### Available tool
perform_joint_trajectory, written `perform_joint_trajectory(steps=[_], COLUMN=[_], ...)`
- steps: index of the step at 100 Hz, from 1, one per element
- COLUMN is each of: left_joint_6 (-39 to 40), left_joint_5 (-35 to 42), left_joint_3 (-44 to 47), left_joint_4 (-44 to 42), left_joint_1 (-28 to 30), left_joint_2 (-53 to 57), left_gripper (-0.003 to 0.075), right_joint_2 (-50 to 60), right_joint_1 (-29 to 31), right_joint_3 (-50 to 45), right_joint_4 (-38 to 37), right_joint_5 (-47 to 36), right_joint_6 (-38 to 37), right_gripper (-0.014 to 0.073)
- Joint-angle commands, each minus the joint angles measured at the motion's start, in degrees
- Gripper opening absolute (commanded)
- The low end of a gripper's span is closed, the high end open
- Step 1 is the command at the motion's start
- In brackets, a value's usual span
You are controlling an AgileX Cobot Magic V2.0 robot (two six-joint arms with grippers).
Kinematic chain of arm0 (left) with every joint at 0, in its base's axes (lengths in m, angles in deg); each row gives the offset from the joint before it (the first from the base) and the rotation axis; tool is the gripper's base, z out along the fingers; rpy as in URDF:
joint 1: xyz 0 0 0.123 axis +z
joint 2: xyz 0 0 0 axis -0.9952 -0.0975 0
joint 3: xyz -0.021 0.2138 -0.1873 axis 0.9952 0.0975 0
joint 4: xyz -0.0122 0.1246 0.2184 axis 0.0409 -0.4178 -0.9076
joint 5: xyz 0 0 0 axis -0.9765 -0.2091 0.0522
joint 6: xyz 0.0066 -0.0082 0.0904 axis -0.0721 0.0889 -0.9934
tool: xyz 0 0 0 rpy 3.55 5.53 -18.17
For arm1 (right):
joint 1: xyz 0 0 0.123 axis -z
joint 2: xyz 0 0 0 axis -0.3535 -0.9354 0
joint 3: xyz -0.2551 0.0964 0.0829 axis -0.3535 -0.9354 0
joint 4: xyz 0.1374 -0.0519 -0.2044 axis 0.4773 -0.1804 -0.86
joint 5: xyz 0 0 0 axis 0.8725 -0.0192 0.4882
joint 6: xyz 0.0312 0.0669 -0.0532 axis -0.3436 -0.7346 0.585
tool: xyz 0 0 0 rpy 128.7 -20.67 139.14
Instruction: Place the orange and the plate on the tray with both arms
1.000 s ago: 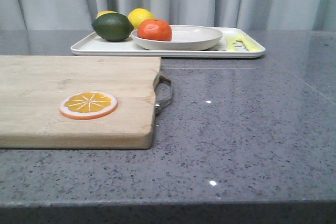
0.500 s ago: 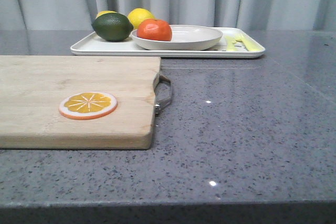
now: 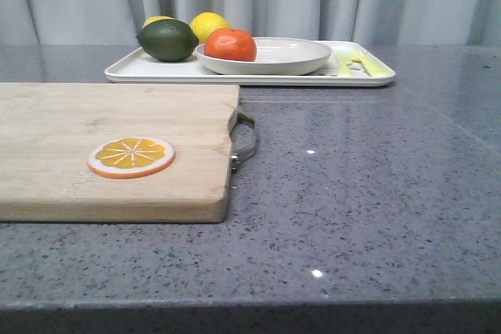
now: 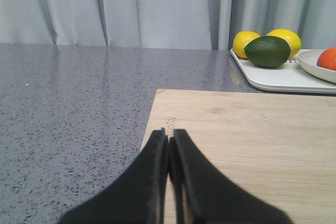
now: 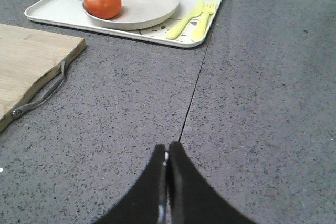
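White tray (image 3: 156,70) is set toward the far edge of the grey speckled bench (image 3: 360,193), roughly central along that edge. On it the plate (image 3: 290,56) is seated, and the orange (image 3: 231,44) is held inside the plate, at its left side against the rim. Beside the plate, on the tray's left end, a dark green lime (image 3: 167,40) is found with two lemons (image 3: 210,25) behind it; the orange and the lime are very close, though contact cannot be judged. At the tray's right end a pale yellow fork (image 5: 203,18) and a second utensil of the same colour are laid side by side, just beside the plate.

Nearer the front edge, on the left half of the bench, a wooden board (image 3: 117,138) is laid flat, its metal handle (image 3: 244,140) turned toward the bench's middle. An orange slice (image 3: 131,156) with a white rim is placed on the board, well apart from the tray.

The left tool (image 4: 169,145) is seen over the board's near left corner, its black fingers pressed together with nothing between them. The right tool (image 5: 167,153) is seen above bare bench on the right half, its fingers likewise closed on nothing, well apart from the tray.
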Motion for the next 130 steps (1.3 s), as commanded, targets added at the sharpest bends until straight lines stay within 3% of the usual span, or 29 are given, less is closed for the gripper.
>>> perform_joint_trajectory(steps=[1,55,85,96,112,130], left_joint_6=[0.8,0.8,0.8,0.8,0.8,0.8], left_joint_5=[4.5,4.5,4.5,4.5,4.5,4.5], left_joint_3=[0.5,0.5,0.5,0.5,0.5,0.5], left_joint_4=[0.0,0.0,0.0,0.0,0.0,0.0], left_joint_1=[0.0,0.0,0.0,0.0,0.0,0.0], left_joint_2=[1.9,1.9,1.9,1.9,1.9,1.9], left_gripper=[-0.002,-0.002,-0.002,-0.002,-0.002,-0.002], right_joint_2=[-0.6,-0.6,-0.3,0.8,3.2,5.5], right_joint_1=[0.1,0.1,4.6,7.5,10.0,11.0], right_joint_3=[1.4,1.4,-4.0,-7.8,-12.9,-18.0], right_joint_4=[-0.1,-0.2,-4.0,-5.8,-14.0,-15.9], right_joint_5=[-4.4,-5.9,-22.2,-28.5,-35.2,-39.3], right_joint_6=[0.5,0.5,-0.9,-4.8,-13.8,-15.6], right_gripper=[-0.0067,-0.0067,-0.0067,-0.0067,-0.0067,-0.0067])
